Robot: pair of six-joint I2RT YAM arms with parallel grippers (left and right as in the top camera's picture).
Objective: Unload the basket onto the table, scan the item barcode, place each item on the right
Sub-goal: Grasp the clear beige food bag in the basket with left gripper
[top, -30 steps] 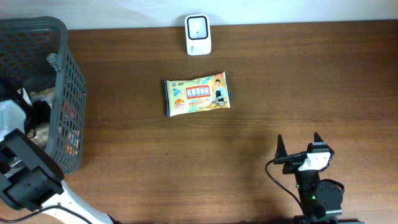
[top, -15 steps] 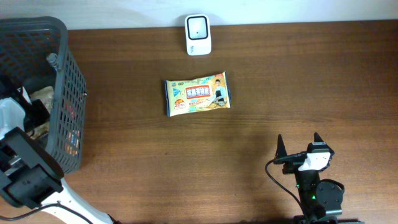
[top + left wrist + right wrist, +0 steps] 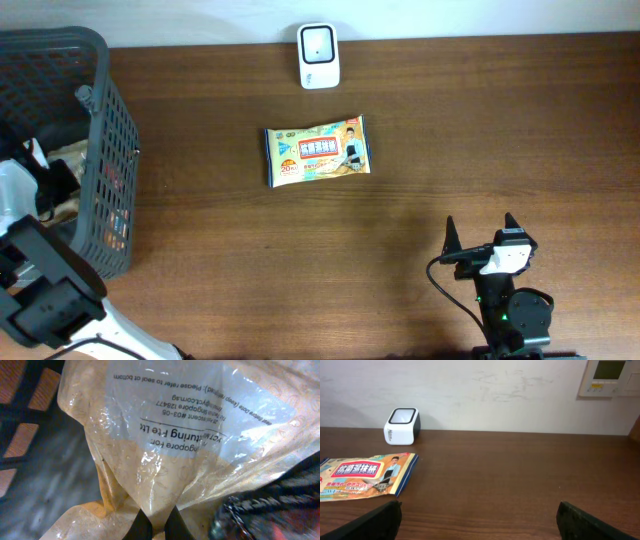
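Left wrist, left tool [image 3: 158, 516] clamped on plastic bag [image 3: 190, 425]

I have open brown wooden tabletop [image 3: 450, 130] between the flat printed packet [image 3: 317, 150] and the white boxy scanner [image 3: 319, 55]; the tall dark-grey mesh basket [image 3: 110, 150] walls off the left.
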